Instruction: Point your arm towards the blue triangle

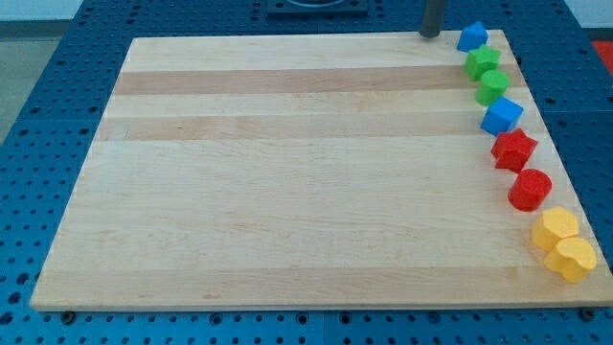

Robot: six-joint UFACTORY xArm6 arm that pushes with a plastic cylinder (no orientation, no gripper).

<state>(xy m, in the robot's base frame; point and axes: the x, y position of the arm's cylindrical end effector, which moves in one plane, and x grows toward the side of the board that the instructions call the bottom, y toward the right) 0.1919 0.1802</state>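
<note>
The blue triangle (471,37) sits at the top right corner of the wooden board (287,172). My tip (429,34) is at the board's top edge, a short way to the view's left of the blue triangle and not touching it. Below the triangle a column of blocks runs down the right edge: a green star (483,61), a green round block (492,86), a blue cube (501,116), a red star (513,149), a red round block (530,189), and two yellow blocks (556,228) (573,259).
The board lies on a blue perforated table (57,57). A dark base shows at the view's top centre (316,8).
</note>
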